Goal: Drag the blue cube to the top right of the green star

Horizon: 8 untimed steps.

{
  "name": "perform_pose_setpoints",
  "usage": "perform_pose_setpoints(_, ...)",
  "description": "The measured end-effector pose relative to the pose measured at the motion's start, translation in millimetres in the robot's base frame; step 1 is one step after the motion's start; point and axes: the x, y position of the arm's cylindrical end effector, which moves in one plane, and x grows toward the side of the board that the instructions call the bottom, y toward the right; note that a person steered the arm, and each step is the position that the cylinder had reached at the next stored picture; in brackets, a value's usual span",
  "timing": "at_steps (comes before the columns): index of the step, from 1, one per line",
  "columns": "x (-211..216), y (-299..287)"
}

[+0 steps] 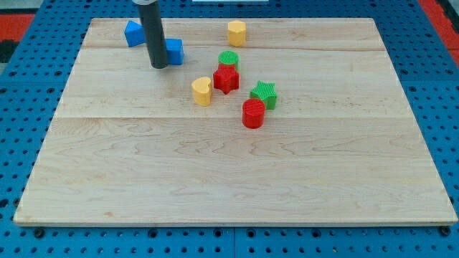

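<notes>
Blue cube [174, 51] near board's [215, 179] top left, my tip [158, 66] touching its left side, bare rod so no fingers to read, green star [265, 94] well right, red cylinder [253, 113] touching it.

A straight, smooth, dark grey cylindrical rod [153, 32], faintly glossy along one side, ends in my flat blunt tip [159, 66].
</notes>
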Motion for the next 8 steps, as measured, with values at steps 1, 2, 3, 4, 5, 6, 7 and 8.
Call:
perform_pose_setpoints(1,-5,-11)
perform_pose_setpoints(2,-15,-29)
perform_pose_setpoints(3,-24,16)
perform_pose_setpoints(4,-43,73)
perform_pose_setpoints(5,-63,87)
perform_pose_setpoints(6,-77,84)
perform_pose_setpoints(7,-56,113)
perform_pose_setpoints(8,-39,131)
